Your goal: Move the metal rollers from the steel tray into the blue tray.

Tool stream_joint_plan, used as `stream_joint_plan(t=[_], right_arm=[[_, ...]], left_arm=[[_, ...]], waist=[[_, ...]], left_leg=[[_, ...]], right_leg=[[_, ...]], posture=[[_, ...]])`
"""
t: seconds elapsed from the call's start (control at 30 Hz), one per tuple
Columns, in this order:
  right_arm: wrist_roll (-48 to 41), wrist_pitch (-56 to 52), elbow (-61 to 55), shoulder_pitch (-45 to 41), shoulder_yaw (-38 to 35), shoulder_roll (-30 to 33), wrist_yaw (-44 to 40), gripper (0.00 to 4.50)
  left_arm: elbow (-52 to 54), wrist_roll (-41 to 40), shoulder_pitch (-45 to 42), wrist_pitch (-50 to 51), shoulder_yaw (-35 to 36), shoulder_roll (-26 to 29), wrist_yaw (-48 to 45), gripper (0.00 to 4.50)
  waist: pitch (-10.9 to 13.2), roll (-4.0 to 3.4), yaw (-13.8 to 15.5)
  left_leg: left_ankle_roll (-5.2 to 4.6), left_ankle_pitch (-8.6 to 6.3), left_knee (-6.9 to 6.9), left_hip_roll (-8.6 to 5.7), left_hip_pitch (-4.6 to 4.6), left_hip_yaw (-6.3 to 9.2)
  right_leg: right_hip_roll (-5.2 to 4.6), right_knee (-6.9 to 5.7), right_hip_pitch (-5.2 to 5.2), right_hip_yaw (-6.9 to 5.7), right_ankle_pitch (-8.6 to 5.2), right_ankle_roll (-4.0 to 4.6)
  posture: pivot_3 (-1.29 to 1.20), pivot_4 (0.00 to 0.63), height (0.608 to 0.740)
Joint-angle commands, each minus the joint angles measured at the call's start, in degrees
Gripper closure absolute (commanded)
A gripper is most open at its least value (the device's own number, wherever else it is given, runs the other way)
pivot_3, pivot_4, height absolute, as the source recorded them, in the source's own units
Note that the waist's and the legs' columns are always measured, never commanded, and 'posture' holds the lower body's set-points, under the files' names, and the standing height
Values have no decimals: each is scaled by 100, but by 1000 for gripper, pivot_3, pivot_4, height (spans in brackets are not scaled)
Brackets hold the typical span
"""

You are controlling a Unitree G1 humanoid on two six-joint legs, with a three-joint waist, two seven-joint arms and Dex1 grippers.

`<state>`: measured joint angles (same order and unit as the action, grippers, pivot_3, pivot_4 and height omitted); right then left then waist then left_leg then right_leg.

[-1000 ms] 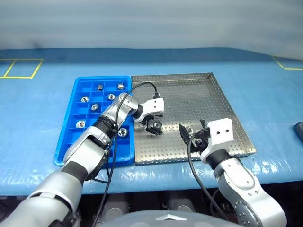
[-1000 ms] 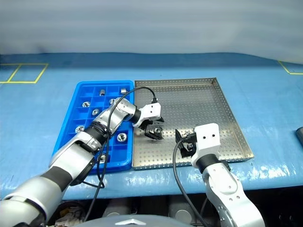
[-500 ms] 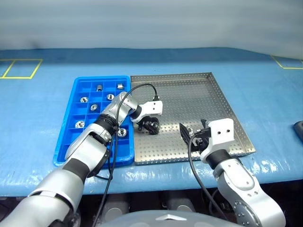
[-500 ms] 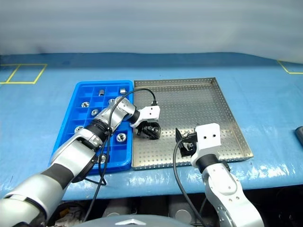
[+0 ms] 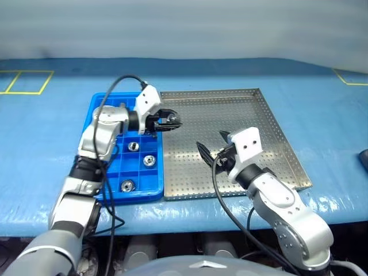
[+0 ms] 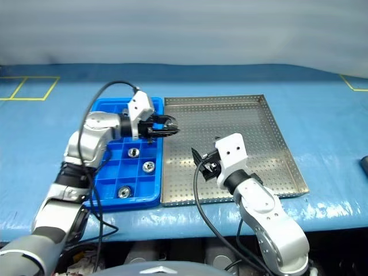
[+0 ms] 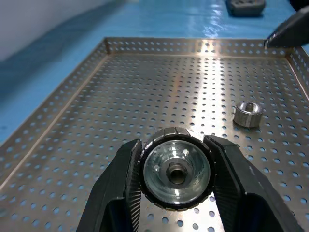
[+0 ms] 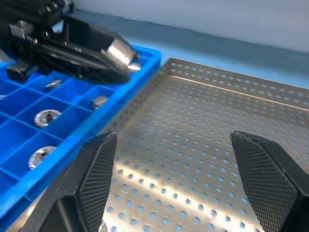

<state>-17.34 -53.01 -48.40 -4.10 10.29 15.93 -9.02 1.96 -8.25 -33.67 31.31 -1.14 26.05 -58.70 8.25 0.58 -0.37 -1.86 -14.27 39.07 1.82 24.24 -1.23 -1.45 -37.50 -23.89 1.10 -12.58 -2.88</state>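
My left gripper (image 5: 171, 121) is shut on a shiny metal roller (image 7: 176, 174) and holds it in the air above the seam between the blue tray (image 5: 132, 195) and the steel tray (image 5: 247, 109). The right wrist view shows that gripper (image 8: 120, 53) from the side. Another roller (image 7: 248, 114) lies loose on the steel tray's perforated floor. Several rollers sit in the blue tray's compartments, such as one (image 5: 133, 146), a second (image 5: 149, 160) and a third (image 5: 126, 185). My right gripper (image 5: 213, 145) hovers open over the middle of the steel tray with nothing between its fingers (image 8: 91, 179).
Both trays lie side by side on a blue table cover, near its front edge. A dark object (image 5: 363, 158) lies at the table's far right. Yellow tape squares (image 5: 26, 82) mark the back left.
My left gripper shut on a roller on the steel tray, then rose with it and swung left toward the blue tray. My right gripper moved left over the steel tray.
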Motion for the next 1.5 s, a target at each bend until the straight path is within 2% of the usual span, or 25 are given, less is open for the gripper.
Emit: stream_joint_plan(t=[0.03, 0.2, 0.5, 0.9, 1.23, 1.5], right_arm=[[-78, 194, 187, -358, 255, 30, -321, 547], [-55, 365, 636, -766, 599, -25, -657, 547], [-92, 730, 977, -969, 987, -50, -1189, 547], [-55, 866, 1153, -835, 1174, -41, -1514, 547], [-56, 842, 1183, -832, 1225, -61, -1560, 547], [-13, 813, 1052, -698, 1145, -77, -1385, 547]], left_arm=[[1235, -241, 492, 556, 523, 193, 643, 2800], [2289, -318, 1475, 1132, 1064, 303, 1460, 2800], [3388, -325, 2889, 1793, 1518, 364, 2368, 2800], [3812, -428, 4104, 2162, 1631, 347, 3029, 2800], [3839, -718, 4454, 2336, 1720, 350, 3166, 2800], [3819, -1135, 3959, 2445, 1742, 400, 3151, 151]], waist=[[4, 4, 150], [13, 18, 433], [26, 29, 683], [34, 25, 841], [37, 23, 882], [39, 28, 896]], left_leg=[[0, 0, 1, -5, -6, 1], [2, 1, 1, -12, -33, 1], [6, 3, -2, -11, -35, 5], [9, 2, -18, -10, -36, 6], [12, 0, -43, -14, -37, 5], [36, 16, -105, -19, -51, 12]], right_leg=[[-4, -12, 2, -2, -6, 2], [-14, -25, 23, -5, -39, 10], [-20, -26, 22, -11, -49, 27], [-43, -25, 15, -37, -61, 45], [-71, -19, 6, -46, -70, 58], [-60, -13, 1, -56, -85, 79]], posture=[[240, 150, 740], [302, 150, 740], [362, 150, 740], [395, 150, 740], [395, 150, 740], [351, 150, 740]])
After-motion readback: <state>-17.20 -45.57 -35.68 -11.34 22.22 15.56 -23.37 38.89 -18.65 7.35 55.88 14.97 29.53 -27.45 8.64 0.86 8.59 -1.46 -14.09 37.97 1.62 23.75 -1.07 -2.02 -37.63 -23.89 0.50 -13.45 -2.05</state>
